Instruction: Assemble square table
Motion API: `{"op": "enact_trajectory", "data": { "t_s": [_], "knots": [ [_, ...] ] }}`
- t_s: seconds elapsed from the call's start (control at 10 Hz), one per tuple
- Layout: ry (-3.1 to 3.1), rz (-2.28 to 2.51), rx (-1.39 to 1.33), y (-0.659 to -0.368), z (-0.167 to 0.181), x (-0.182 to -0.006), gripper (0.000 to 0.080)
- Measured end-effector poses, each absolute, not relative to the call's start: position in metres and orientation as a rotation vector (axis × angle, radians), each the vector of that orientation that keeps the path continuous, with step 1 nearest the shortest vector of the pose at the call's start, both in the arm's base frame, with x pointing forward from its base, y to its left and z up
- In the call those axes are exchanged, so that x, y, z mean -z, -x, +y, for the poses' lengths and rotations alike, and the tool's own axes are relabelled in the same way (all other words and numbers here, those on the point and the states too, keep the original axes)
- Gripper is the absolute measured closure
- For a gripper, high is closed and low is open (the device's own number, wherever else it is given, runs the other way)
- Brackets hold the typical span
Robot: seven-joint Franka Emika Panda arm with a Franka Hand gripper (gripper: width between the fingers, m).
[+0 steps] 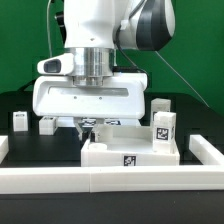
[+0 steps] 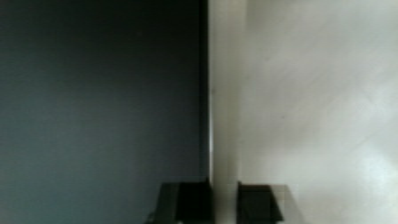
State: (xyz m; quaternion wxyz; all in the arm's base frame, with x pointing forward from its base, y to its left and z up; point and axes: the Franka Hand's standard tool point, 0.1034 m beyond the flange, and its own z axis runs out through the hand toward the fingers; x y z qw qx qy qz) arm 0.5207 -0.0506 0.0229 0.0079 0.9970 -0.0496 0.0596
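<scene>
The square table top (image 1: 130, 146) is white with a black-and-white tag on its near edge and lies on the black table just behind the front rail. My gripper (image 1: 89, 125) is down at the top's edge on the exterior view's left. In the wrist view my gripper (image 2: 221, 192) has one dark finger (image 2: 183, 203) on each side of the top's upright white edge (image 2: 221, 100), shut on it. The top's pale face (image 2: 311, 100) fills one side. Small white tagged leg pegs stand at the exterior view's left (image 1: 19, 120) (image 1: 47, 125) and right (image 1: 163, 127).
A long white rail (image 1: 60, 180) borders the black table at the front and runs back on both sides. Another tagged peg (image 1: 160, 104) stands behind the right one. A green backdrop is behind the arm. The black table surface (image 2: 89, 100) shows beside the top's edge.
</scene>
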Motion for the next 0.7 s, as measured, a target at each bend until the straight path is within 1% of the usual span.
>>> {"op": "enact_trajectory", "data": {
  "t_s": [0.4, 0.7],
  "knots": [
    [-3.08, 0.199, -0.187, -0.5325, -0.0397, -0.0275, 0.0742],
    [-3.036, 0.434, -0.183, -0.5332, -0.0386, -0.0276, 0.0742]
  ]
}}
